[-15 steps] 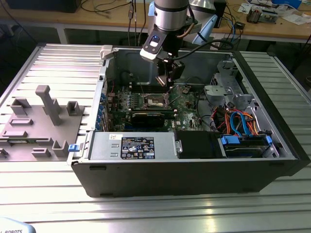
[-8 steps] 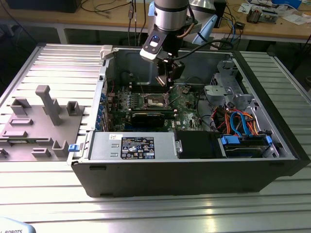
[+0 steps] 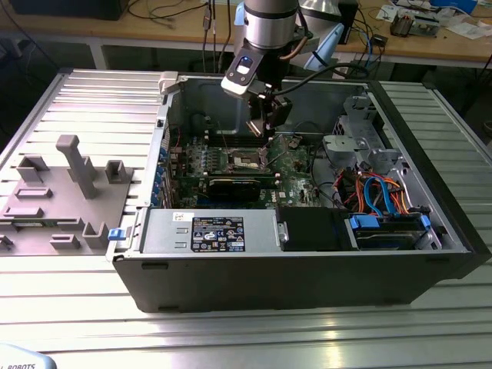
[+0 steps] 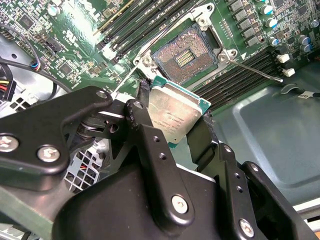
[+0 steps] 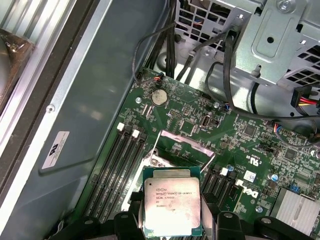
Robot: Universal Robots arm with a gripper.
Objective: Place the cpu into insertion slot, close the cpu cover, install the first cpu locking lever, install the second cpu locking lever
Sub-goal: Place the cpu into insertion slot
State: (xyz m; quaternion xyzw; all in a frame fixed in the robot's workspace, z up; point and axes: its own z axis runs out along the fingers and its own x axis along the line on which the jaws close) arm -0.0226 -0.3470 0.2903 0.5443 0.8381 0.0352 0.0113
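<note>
The gripper (image 4: pixel 172 122) is pinching the cpu (image 5: pixel 171 202) by its edges, just above the open insertion slot (image 4: pixel 186 57). I'd square it up with the slot first, then lower it flat with no sideways dragging.

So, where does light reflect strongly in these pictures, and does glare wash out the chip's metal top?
Exterior view: bright reflections on the ribbed table, dimmer inside the case. Second wrist view: the cpu has a pale sheen, not washed out. First wrist view: the cpu is evenly lit.
</note>
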